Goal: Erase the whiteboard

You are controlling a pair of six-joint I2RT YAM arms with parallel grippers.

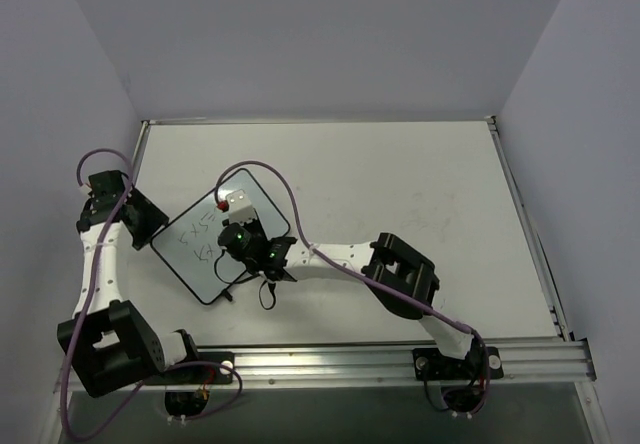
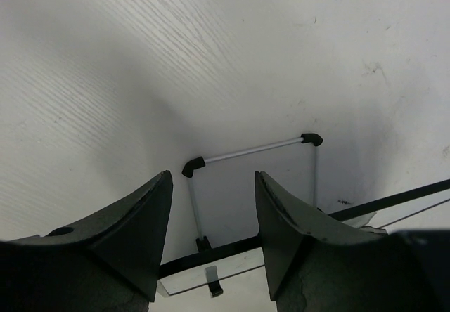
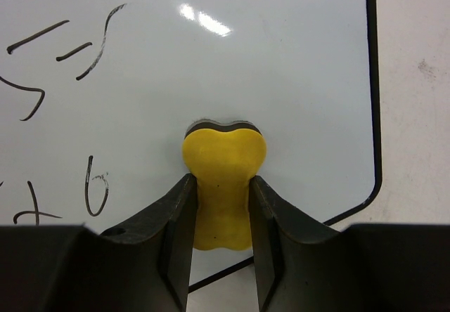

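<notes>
The whiteboard (image 1: pixel 200 256) lies flat on the table, turned like a diamond, with black handwriting (image 1: pixel 197 236) on its left half. My right gripper (image 1: pixel 243 236) is over the board and shut on a yellow eraser (image 3: pixel 223 159), whose dark felt face rests on the white surface (image 3: pixel 281 80). The writing (image 3: pixel 84 45) lies to the left of the eraser, which sits near the board's rounded corner. My left gripper (image 1: pixel 148 224) is at the board's left corner. In the left wrist view it (image 2: pixel 213 182) is open, with the board's black frame edge (image 2: pixel 225 249) running between the fingers.
A small white block with a red spot (image 1: pixel 236 202) sits on my right arm. A thin silver rod frame with black corner pieces (image 2: pixel 246 149) shows beyond the left fingers. Walls enclose the table on three sides; a metal rail (image 1: pixel 400 359) runs along the near edge.
</notes>
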